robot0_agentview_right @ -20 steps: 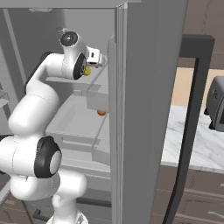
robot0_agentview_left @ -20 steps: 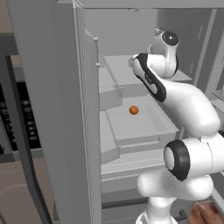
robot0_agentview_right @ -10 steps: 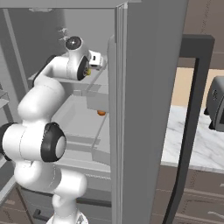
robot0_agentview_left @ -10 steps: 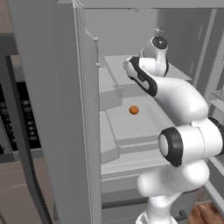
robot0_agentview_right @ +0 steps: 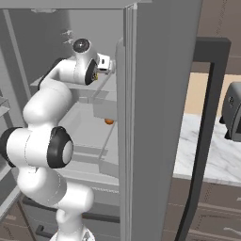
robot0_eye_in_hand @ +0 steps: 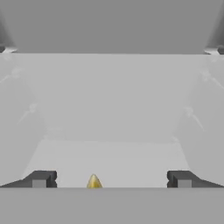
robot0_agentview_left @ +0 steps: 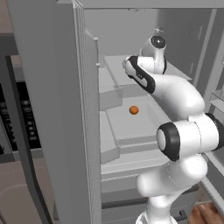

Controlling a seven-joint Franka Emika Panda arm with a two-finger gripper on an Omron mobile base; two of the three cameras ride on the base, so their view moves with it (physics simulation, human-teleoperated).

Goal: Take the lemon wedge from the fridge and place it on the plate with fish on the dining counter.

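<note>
The fridge (robot0_agentview_left: 65, 109) stands open, and my arm reaches deep onto its upper pale grey shelf (robot0_agentview_left: 118, 65). In the hand view the lemon wedge (robot0_eye_in_hand: 93, 181), a tiny yellow point, peeks up on the shelf floor between my fingertips (robot0_eye_in_hand: 39, 179), a little left of centre. My gripper (robot0_eye_in_hand: 111, 180) is open wide with nothing held. In the right base view my hand (robot0_agentview_right: 104, 63) passes behind the fridge door edge (robot0_agentview_right: 127, 117). The plate with fish and the dining counter are out of view.
A small orange ball (robot0_agentview_left: 134, 110) (robot0_agentview_right: 109, 121) lies on the shelf below my arm. Fridge side walls close in on both sides of the hand. A marble counter (robot0_agentview_right: 207, 150) with a dark toaster (robot0_agentview_right: 233, 113) lies right of the fridge.
My arm has stretched further into the fridge along the upper shelf. The gripper has stayed open, and the orange ball has not moved.
</note>
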